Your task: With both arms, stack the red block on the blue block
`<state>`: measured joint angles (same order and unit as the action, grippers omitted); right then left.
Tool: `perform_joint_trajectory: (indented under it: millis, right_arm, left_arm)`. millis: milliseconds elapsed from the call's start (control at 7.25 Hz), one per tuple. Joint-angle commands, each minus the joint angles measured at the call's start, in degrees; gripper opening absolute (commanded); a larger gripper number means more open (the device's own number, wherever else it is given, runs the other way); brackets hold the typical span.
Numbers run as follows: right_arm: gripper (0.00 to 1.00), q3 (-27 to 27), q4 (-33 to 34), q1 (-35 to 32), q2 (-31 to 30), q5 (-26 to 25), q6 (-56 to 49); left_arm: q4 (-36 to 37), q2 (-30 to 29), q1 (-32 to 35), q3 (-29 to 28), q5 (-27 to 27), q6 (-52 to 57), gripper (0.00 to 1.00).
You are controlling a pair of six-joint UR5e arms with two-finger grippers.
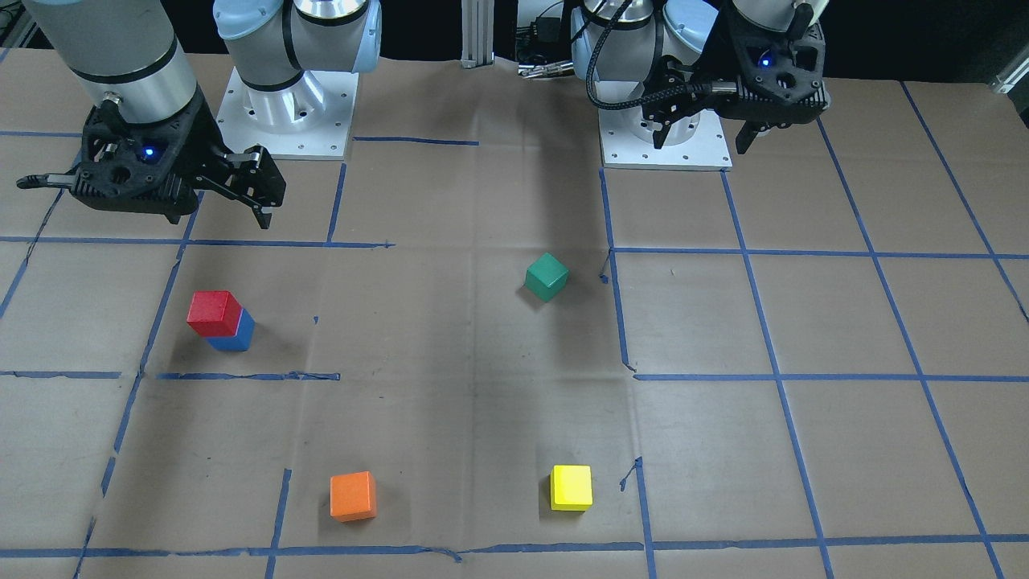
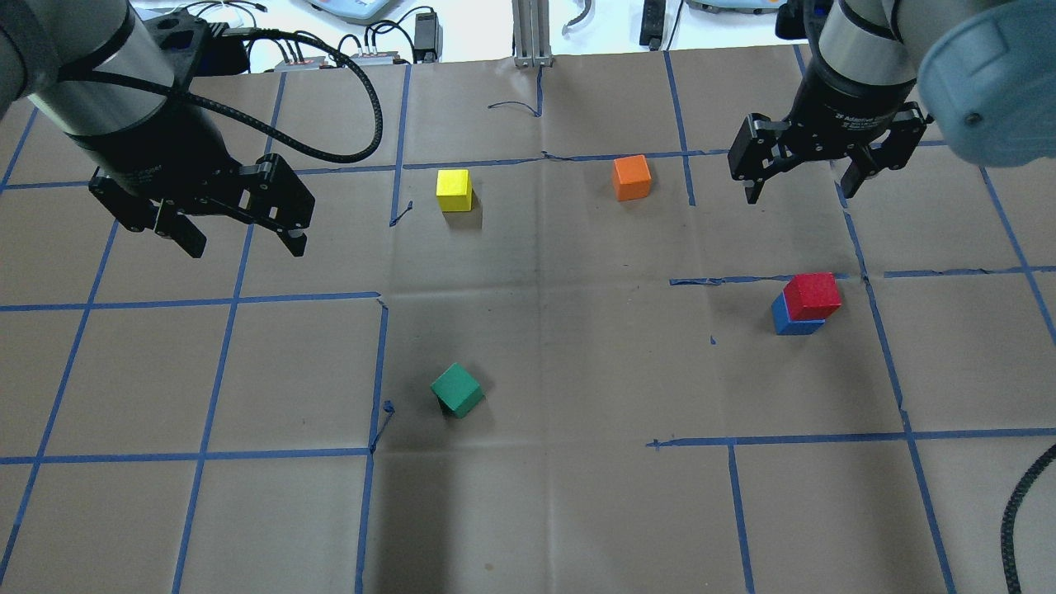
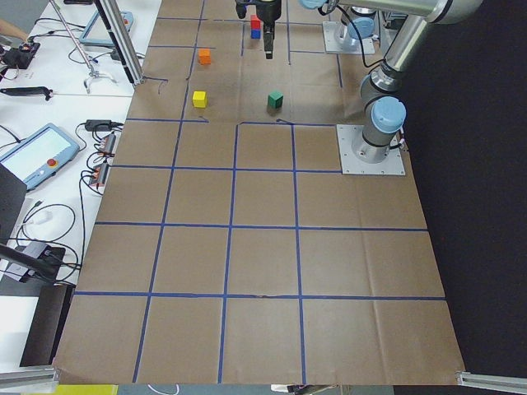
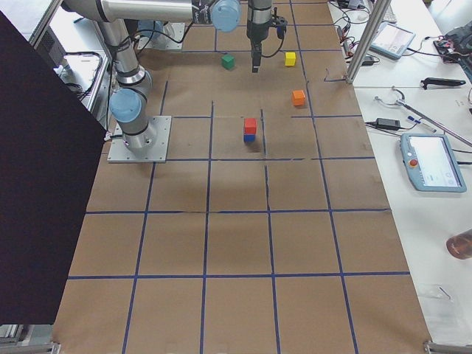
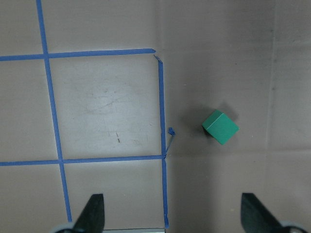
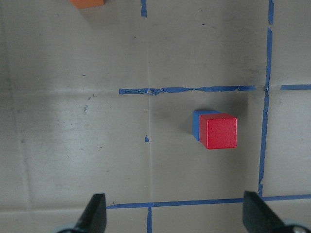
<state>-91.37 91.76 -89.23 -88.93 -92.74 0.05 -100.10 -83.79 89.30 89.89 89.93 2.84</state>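
Observation:
The red block (image 2: 813, 294) sits on top of the blue block (image 2: 794, 323), slightly offset, on the table's right side. The stack also shows in the front view, red block (image 1: 214, 312) over blue block (image 1: 235, 336), and in the right wrist view, red block (image 6: 221, 131) over blue block (image 6: 196, 124). My right gripper (image 2: 800, 188) is open and empty, raised beyond the stack and apart from it. My left gripper (image 2: 246, 246) is open and empty, high over the left side. Both show open in their wrist views, the left gripper (image 5: 173, 216) and the right gripper (image 6: 176, 216).
A green block (image 2: 456, 389) lies turned near the middle, below and right of my left gripper. A yellow block (image 2: 454, 190) and an orange block (image 2: 632, 177) stand toward the far edge. Blue tape lines grid the brown paper table cover (image 2: 528, 511).

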Motion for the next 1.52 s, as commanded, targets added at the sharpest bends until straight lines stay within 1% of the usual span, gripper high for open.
perform_joint_trajectory:
  millis: [0, 276, 552, 690, 828, 1103, 1379]
  right_arm:
    - [1.0, 1.62, 0.0, 0.02, 0.69, 0.02, -0.14]
    - [1.0, 5.4, -4.03, 0.02, 2.53, 0.01, 0.03]
    - [1.0, 5.24, -4.4, -0.07, 2.54, 1.68, 0.3]
    - [1.0, 4.89, -4.4, -0.15, 2.54, 1.16, 0.3]
    - [1.0, 4.8, -4.4, -0.15, 2.54, 0.9, 0.39]
    - [1.0, 4.8, -4.31, -0.15, 2.54, 0.89, 0.48]
    - [1.0, 4.71, -4.4, -0.15, 2.45, 0.98, 0.56]
  left_arm:
    - [-0.45, 0.03, -0.17, -0.07, 0.07, 0.15, 1.0]
    - [-0.54, -0.06, -0.44, -0.07, 0.15, 0.5, 1.0]
    - [0.25, -0.93, -0.79, -0.07, -0.02, 0.94, 1.0]
    - [1.12, -1.29, -0.88, -0.07, -0.02, 0.94, 1.0]
    - [5.57, -1.72, -0.97, -0.07, 0.15, 0.94, 1.0]
    - [6.05, -2.43, -1.23, -0.07, 0.15, 0.94, 1.0]
    - [6.05, -3.4, -3.94, -0.16, 0.15, 1.12, 1.0]
